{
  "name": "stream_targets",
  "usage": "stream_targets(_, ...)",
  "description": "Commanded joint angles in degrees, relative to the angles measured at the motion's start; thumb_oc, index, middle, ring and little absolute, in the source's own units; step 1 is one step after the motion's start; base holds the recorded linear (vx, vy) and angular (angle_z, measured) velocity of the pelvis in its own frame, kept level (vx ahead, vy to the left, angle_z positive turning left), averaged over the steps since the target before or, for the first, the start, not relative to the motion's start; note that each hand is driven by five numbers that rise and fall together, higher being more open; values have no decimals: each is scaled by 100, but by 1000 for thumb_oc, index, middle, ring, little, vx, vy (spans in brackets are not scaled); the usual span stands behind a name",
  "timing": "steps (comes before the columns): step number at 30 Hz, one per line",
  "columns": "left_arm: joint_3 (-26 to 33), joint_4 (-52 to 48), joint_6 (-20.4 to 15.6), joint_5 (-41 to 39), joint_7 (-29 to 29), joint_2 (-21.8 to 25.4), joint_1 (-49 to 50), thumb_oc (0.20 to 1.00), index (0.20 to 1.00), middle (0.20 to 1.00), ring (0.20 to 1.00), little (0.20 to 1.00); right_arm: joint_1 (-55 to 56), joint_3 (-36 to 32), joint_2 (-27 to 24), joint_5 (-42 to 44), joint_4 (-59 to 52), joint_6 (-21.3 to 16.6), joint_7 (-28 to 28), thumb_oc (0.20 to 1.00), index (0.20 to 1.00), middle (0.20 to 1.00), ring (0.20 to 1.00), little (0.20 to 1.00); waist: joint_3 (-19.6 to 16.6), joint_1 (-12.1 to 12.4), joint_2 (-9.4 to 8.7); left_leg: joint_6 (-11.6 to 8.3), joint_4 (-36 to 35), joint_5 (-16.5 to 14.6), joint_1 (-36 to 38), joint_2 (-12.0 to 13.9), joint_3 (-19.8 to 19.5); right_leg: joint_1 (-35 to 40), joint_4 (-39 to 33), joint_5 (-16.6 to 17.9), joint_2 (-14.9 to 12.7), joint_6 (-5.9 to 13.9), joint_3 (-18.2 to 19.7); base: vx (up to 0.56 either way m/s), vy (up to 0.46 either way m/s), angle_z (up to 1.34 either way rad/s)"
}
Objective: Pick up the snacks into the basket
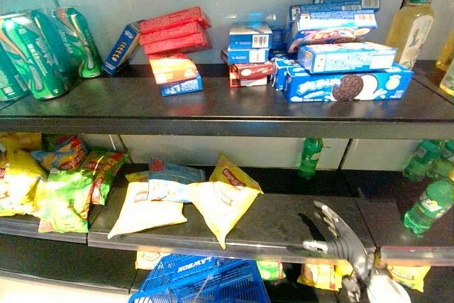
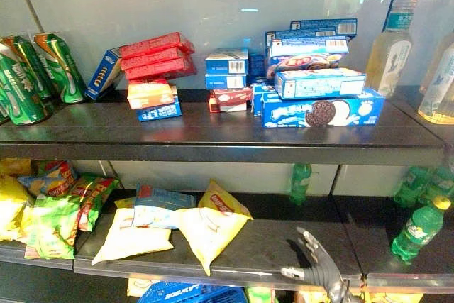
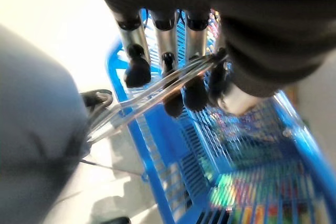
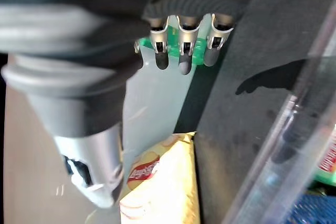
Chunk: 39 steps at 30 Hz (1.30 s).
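Yellow chip bags and a blue-and-white bag lie on the dark lower shelf. My right hand hovers over that shelf to the right of the nearest yellow bag, with straight fingers and nothing held. The right wrist view shows its fingers stretched out, with the yellow bag lying by the thumb. A blue wire-mesh basket hangs below the shelf's front edge. My left hand is curled round the basket's thin metal handles, above the basket.
The upper shelf carries green cans, red boxes, blue biscuit boxes and a pale bottle. Green and yellow bags pile at the lower left. Green bottles stand at the lower right.
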Motion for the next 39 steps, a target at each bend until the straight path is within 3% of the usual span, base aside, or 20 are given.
stream_targets(1,494,591,74,152,246,787,-1,200,200,200,200,200,-252,-329,-45,-241,-559,-67,-227,1000,1000,1000,1000,1000,238,15,-115,388,8,-215,116,-424,24,99,8,-245,478,-174,-42,-17,-70,2)
stream_targets(8,120,920,122,1343,158,1047,-19,200,200,200,200,200,-371,-314,-157,-451,-565,-61,-331,1000,1000,1000,1000,1000,295,-3,50,311,8,-98,10,-348,-34,55,8,-278,557,-231,-119,-25,-43,3)
stream_targets(30,374,1030,174,1146,301,1005,15,200,200,200,200,200,-379,-412,-371,-559,-772,-86,-363,1000,1000,1000,1000,1000,355,20,273,170,8,122,-51,-202,-244,132,8,-404,751,-396,-318,-12,-29,4)
stream_targets(39,426,650,179,1117,618,1196,13,200,200,200,200,200,-950,-273,-799,-645,-827,-91,-447,1000,1000,1000,1000,1000,571,93,443,162,86,213,-201,-258,-457,50,8,-390,752,-429,-376,-37,-5,4)
